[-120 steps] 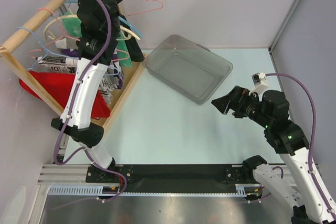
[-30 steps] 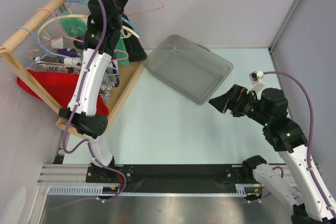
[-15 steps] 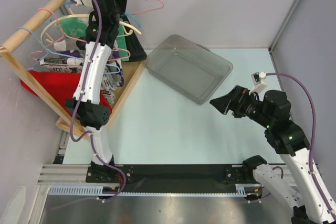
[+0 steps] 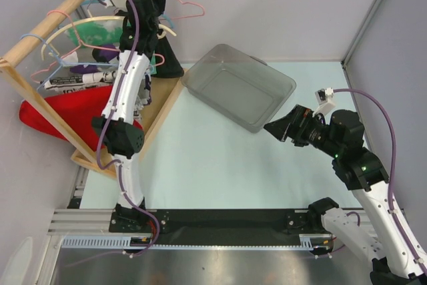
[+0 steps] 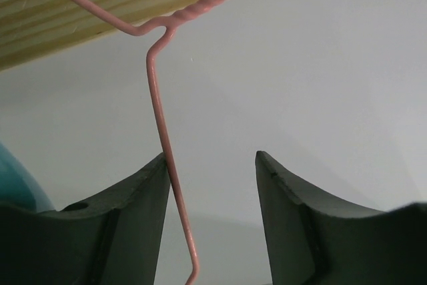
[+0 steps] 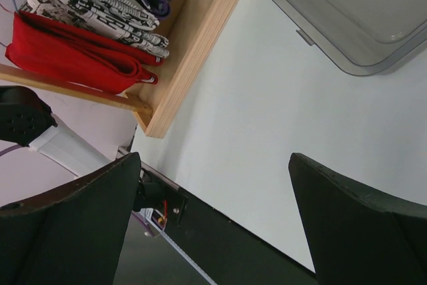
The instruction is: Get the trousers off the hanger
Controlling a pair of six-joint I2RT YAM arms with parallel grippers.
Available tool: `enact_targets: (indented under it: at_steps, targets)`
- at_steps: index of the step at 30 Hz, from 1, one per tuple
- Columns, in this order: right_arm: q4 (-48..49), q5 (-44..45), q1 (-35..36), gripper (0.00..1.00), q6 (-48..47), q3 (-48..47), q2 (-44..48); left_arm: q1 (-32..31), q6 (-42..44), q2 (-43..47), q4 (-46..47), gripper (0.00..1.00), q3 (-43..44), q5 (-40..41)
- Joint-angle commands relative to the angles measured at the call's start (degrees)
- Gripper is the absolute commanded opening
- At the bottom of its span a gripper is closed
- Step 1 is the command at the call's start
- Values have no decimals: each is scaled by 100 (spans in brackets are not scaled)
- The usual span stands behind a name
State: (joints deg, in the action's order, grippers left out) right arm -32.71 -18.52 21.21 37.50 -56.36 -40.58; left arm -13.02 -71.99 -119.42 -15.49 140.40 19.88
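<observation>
The trousers (image 4: 172, 65) hang below my left gripper (image 5: 210, 165). Its parted jaws straddle the hanger (image 5: 159, 111) wire, which brushes one finger unpinched. Closing off-centre could shove the wire aside and miss. The right gripper (image 6: 215, 158) gapes empty.

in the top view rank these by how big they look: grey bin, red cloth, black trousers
1. grey bin
2. red cloth, partly behind the left arm
3. black trousers, smallest as seen, but partly hidden by that arm too
</observation>
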Motion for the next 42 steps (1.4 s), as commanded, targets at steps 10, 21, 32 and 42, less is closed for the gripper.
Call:
enact_targets:
  at_steps: [10,21,32,42]
  targets:
    - [248,-107,23,100,-5,-68,-38,-61,703,-240,2084,21,-170,-10]
    - [239,-152,32,100,12,-130,-20,-201,1922,164,2629,0,-109,60]
    - [230,-125,76,100,-5,-226,-38,-535,2865,857,2656,0,-319,25]
    - [151,-81,102,100,-76,-358,23,-781,2339,1788,2489,0,-1417,-485]
